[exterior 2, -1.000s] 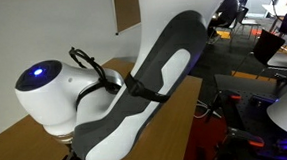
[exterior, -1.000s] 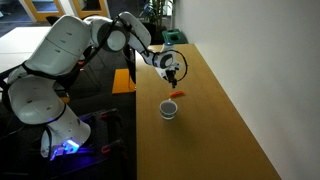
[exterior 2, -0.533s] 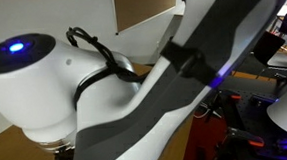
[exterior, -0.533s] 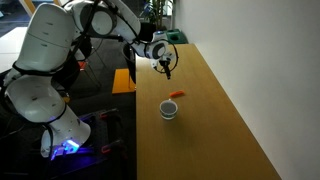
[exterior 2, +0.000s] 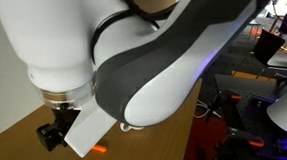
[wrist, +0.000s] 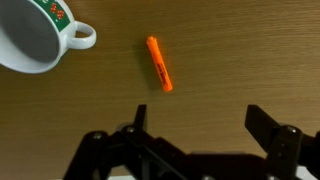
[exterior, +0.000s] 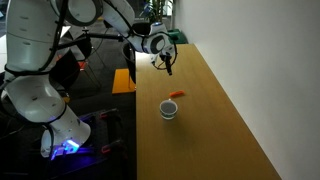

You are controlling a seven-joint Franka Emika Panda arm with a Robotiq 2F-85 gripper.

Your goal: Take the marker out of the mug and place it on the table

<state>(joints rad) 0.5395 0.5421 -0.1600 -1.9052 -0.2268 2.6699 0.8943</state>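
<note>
The orange-red marker lies flat on the wooden table, beside the white mug, not in it. In an exterior view the marker lies just behind the mug on the table. My gripper is open and empty, raised above the table and away from the marker. In the exterior view it hangs well above the far part of the table. In the exterior view taken close to the arm, the arm fills the picture; an orange speck, probably the marker, shows beneath it.
A small orange patch lies on the floor beside the table's far end. The robot base stands off the table's long edge. Chairs and desks are in the background.
The arm has lifted away from the mug and marker. The marker and mug have not moved.
</note>
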